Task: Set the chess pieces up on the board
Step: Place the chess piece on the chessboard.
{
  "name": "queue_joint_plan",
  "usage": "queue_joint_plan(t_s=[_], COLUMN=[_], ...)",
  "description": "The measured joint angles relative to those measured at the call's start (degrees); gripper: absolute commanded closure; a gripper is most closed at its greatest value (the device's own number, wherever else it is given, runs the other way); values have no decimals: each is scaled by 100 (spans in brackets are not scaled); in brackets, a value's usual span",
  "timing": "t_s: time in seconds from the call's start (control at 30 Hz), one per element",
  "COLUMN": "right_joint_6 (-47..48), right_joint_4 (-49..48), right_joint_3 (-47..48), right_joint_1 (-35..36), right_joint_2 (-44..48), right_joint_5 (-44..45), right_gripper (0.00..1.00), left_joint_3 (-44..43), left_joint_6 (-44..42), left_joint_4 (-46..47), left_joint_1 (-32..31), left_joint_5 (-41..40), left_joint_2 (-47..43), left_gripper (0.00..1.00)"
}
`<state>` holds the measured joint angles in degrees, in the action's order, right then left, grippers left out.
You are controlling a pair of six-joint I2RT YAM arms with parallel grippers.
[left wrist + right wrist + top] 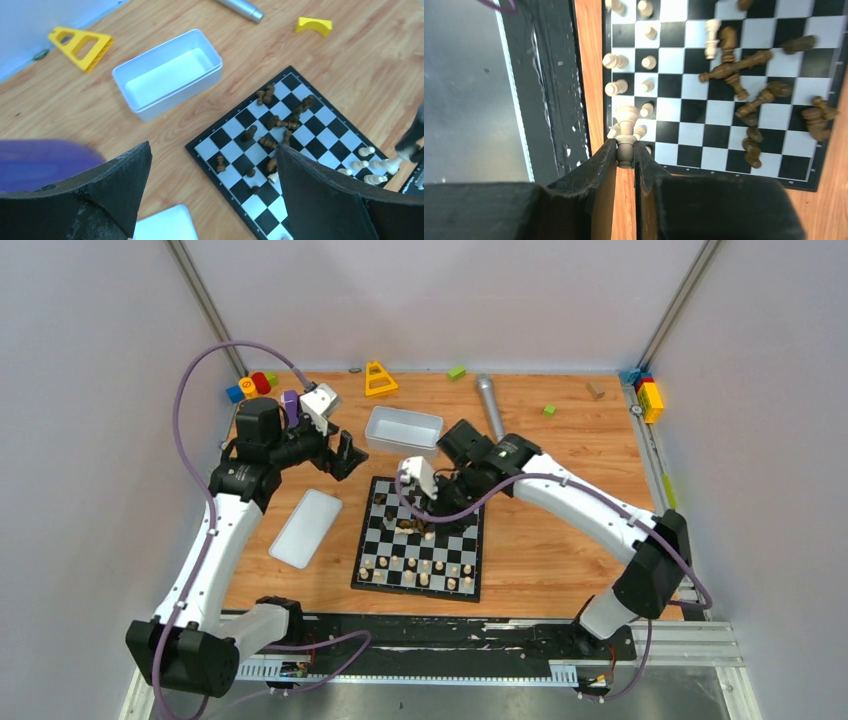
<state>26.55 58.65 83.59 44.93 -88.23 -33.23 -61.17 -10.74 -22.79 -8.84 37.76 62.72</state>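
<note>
Above the board (691,132) a pale piece (626,125) is grasped by the right hand (625,150), the left hand (212,150) released; upright placement among the pale ranks is needed.

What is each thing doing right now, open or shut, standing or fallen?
left gripper, open, empty.
right gripper, shut on pale piece.
pale pieces, upright in rows.
dark pieces, mostly tipped over, jumbled.
white tray, empty.
lid, off, lying flat.
</note>
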Motion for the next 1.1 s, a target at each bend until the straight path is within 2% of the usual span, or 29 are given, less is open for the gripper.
queue_joint_plan(t_s=[0.2,0.43,0.7,1.1], right_joint_6=[407,610,684,680], right_joint_4=[732,1252,1545,1602], right_joint_3=[236,682,765,809], right_joint_1=[1014,1766,2020,2151], right_joint_2=[-855,-1718,-2225,-2468], right_joint_5=[1141,2041,2535,2653], right_gripper=[99,98,98,98], left_joint_3=[-507,-673,-680,-678], left_joint_6=[-72,-48,-7,-7], left_joint_4=[-938,-1462,-1556,-1554], left_joint_1=[221,640,739,776], left_joint_5=[-874,-1338,-1375,-1368], left_joint_2=[-153,-149,-186,-391], left_gripper=[0,0,0,0])
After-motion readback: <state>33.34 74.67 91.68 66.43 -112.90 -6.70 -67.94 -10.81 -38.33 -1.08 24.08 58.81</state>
